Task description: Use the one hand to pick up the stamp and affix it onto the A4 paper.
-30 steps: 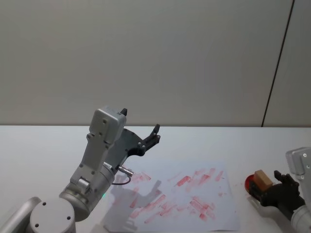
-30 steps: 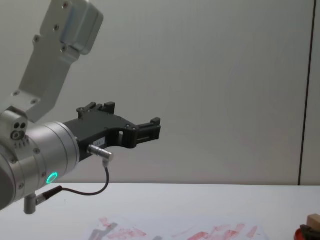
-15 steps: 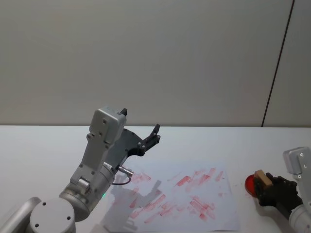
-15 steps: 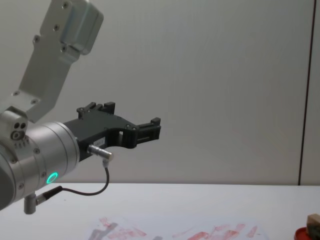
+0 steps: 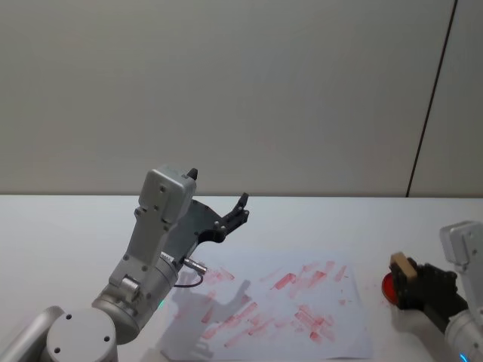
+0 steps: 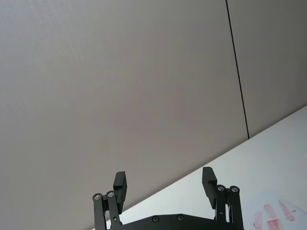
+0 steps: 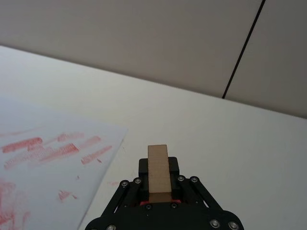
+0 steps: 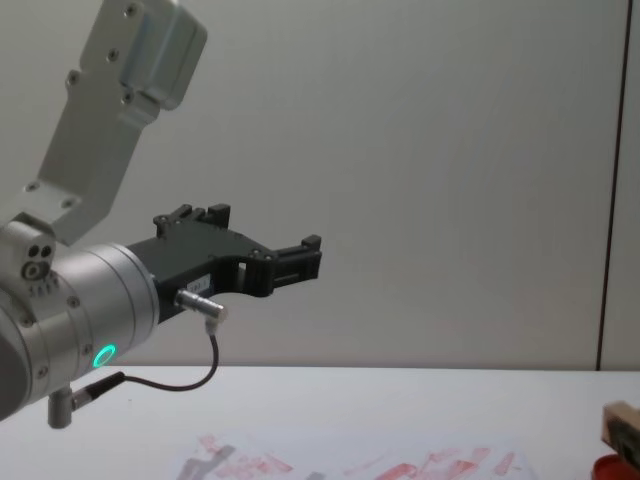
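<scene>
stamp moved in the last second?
Yes. The stamp, held by the right gripper, has risen clear of the red ink pad. Left gripper parked, open.

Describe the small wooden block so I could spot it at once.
On the white table lies the big A4 paper smeared with red marks. Just past its right edge, far from the raised left end effector, the right end effector grips the stamp. It is a pale tan wooden block, unlike the round red ink pad beside it.
</scene>
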Controlling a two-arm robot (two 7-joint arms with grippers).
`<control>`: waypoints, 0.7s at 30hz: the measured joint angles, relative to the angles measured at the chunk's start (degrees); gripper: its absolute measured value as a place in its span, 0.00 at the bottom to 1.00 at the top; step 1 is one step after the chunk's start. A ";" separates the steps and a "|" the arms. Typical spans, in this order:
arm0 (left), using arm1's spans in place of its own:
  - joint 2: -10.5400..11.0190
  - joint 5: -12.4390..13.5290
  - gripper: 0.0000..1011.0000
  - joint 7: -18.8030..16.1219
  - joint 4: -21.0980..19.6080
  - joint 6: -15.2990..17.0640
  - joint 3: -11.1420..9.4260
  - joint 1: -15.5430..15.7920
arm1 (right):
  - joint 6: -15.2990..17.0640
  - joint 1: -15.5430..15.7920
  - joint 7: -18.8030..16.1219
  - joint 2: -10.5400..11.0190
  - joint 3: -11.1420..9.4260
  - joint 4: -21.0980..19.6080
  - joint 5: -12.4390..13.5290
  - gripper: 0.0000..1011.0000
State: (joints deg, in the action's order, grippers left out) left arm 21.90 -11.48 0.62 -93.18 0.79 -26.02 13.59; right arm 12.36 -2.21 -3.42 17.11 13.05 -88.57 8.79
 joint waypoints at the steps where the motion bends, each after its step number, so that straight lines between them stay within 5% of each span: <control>1: 0.00 0.00 0.99 0.00 0.00 0.00 0.00 0.00 | -0.62 -0.12 -0.20 -0.12 0.00 -0.25 0.17 0.22; 12: 0.00 0.00 0.99 0.00 0.00 0.00 0.00 0.00 | -3.31 -1.48 -3.56 -1.52 0.50 -3.14 2.72 0.22; 21: 0.00 0.00 0.99 0.00 0.00 0.00 0.00 0.00 | -1.25 -2.49 -7.49 -2.83 1.54 -4.97 4.61 0.22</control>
State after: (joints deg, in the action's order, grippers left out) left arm 21.89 -11.48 0.62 -93.17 0.80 -26.02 13.59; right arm 11.12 -4.70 -10.90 14.28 14.59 -93.54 13.40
